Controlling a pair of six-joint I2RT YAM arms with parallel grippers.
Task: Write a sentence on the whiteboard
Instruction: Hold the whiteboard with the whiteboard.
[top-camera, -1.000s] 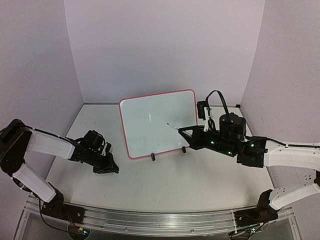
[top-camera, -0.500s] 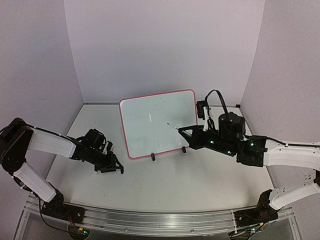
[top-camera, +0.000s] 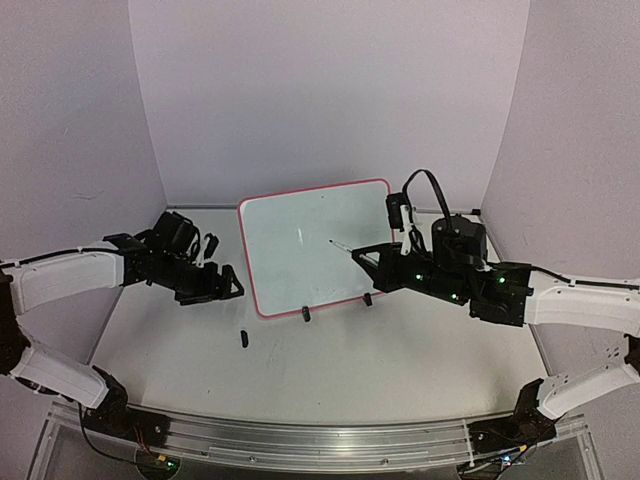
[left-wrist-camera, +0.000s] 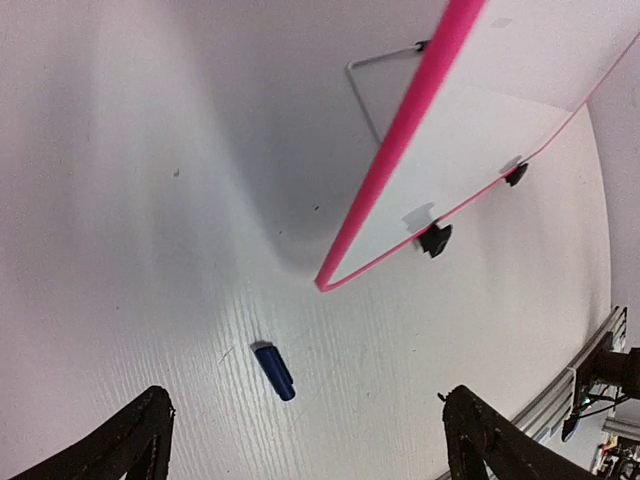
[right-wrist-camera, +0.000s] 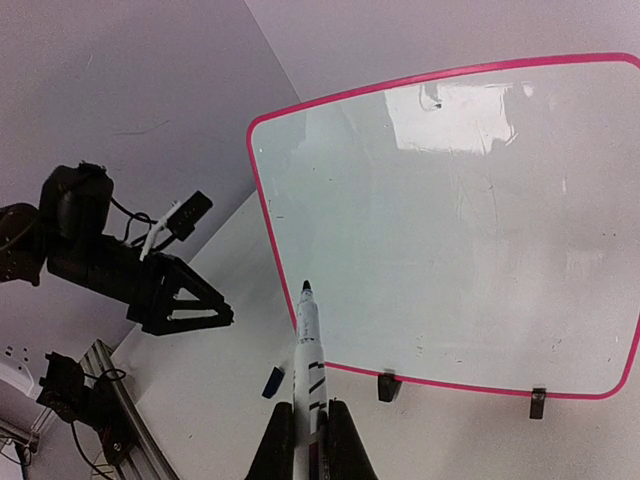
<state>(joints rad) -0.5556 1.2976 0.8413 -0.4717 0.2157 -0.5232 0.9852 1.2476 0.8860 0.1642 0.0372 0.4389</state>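
Right claw (right-wrist-camera: 310, 428) clamps the marker (right-wrist-camera: 307, 335) — barrel end hidden; left claw (left-wrist-camera: 305, 405) gapes apart.

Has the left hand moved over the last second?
Yes. The left hand has moved away from the table's near edge, up beside the whiteboard's left border; a small cap lies where it was.

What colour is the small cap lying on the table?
Blue cap; clearest in the left wrist view.

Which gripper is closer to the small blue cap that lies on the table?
Left. The left gripper hovers open just behind the cap. The right gripper, holding a marker, is farther away, in front of the whiteboard.
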